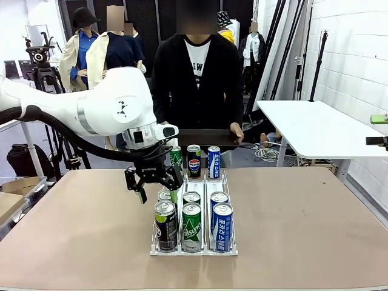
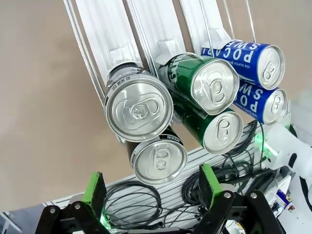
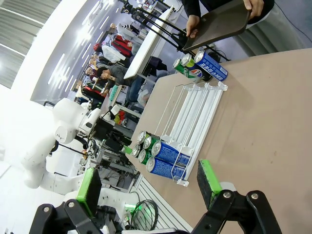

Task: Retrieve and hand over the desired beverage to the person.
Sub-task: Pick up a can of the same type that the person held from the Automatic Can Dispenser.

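- Front view: the left gripper [image 1: 159, 193] hangs with its jaws spread wide and nothing between them. It is just above the left lane of a white rack [image 1: 194, 252] standing in the middle of the table [image 1: 303, 224].
- The drinks to choose from sit upright in the rack's near end, two to a lane. We see a dark can [image 1: 165, 224] at the front left, a green can [image 1: 191, 227] in the middle lane and a blue can [image 1: 222, 225] on the right. Three more cans [image 1: 194, 160] stand at the rack's far end.
- The person [image 1: 197, 73] waits at the far side of the table, holding a dark tray [image 1: 203, 138] in both hands. We cannot tell which drink is wanted.
- Left wrist view: the left gripper [image 2: 152, 190] looks straight down on the lids. The rear left can [image 2: 139, 109] lies nearest the camera, and the dark can [image 2: 158, 161] is just beside it.
- Right wrist view: the right gripper [image 3: 148, 185] is also fully open and empty, held well apart from the rack [image 3: 195, 105].
- Hazard 1: the cans touch or nearly touch their neighbours. We judge that a descending finger could land on a lid or nudge the green can rather than slip into a gap.
- Hazard 2: the can walls are smooth and round, so an off-centre closure might let the can twist or slide out during the lift.
- Hazard 3: the way to the tray passes over the three far cans, so a low carry could topple them.
- Hazard 4: with no cue visible, the wrong drink could be picked.
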Robot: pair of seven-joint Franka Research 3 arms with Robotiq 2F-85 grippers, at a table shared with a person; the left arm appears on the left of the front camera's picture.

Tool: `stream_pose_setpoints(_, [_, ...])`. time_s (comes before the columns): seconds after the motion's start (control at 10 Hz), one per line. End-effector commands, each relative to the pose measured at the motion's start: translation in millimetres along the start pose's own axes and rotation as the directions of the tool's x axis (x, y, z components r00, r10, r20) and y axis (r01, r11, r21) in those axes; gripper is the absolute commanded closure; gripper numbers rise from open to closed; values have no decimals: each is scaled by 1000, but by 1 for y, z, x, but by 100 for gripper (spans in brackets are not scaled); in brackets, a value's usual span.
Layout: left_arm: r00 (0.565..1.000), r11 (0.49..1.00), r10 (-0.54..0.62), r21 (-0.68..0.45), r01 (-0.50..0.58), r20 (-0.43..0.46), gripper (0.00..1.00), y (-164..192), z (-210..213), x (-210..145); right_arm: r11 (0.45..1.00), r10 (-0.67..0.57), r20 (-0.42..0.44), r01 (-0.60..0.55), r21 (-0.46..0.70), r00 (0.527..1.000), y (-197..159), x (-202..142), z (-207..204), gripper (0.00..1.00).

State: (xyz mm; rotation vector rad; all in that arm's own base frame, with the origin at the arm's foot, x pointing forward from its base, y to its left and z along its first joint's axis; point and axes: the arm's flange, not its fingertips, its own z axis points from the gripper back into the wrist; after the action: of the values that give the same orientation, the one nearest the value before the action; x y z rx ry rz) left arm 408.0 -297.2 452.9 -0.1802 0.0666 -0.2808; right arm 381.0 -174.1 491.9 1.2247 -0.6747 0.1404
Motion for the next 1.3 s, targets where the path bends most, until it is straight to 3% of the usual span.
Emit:
stream_pose_setpoints(0.0, [999, 999, -35, 17, 34, 21, 0, 1, -9, -3, 1000, 6, 6, -6, 14, 1000, 1, -1, 0, 0])
stream_pose_setpoints(1.2, [992, 991, -114, 82, 110, 47, 0, -11, -33, -1, 1000, 6, 6, -6, 14, 1000, 1, -1, 0, 0])
